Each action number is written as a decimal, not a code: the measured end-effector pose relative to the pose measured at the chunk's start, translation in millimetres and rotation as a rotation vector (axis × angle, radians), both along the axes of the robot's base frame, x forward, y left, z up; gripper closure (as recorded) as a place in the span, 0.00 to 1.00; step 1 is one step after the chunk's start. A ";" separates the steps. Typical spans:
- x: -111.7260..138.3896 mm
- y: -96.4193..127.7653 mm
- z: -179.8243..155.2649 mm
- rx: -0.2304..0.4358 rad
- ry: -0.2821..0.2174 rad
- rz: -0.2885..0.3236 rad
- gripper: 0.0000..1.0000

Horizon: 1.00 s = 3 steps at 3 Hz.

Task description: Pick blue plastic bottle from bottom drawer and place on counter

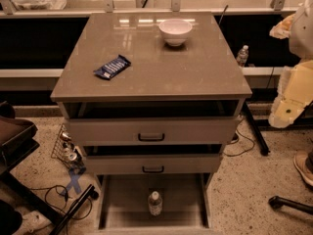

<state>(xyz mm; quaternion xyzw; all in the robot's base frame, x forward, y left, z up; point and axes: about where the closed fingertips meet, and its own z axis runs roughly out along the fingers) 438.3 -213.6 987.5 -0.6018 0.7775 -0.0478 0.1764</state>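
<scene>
The blue plastic bottle point(155, 203), clear with a white cap, stands upright on the floor of the bottom drawer point(122, 204), which is pulled open at the foot of the cabinet. The counter point(195, 72) is the glossy grey-brown top slab; a white bowl point(175, 31) and a flat blue snack wrapper point(112, 66) lie on it. My arm point(293, 89) is at the right edge, beside the cabinet and apart from it. My gripper point(281, 28) is level with the counter's front right and far from the bottle.
The two upper drawers point(151, 131) are slightly open above the bottom one. A second small bottle point(242, 55) stands on a ledge behind the cabinet's right. A wire basket with cans point(68, 151), cables and a dark chair point(14, 141) are on the left. A shoe point(304, 168) and a chair leg point(288, 203) are on the right.
</scene>
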 end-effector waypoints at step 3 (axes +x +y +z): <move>-18.0 -12.9 -59.7 0.179 -0.043 -0.032 0.00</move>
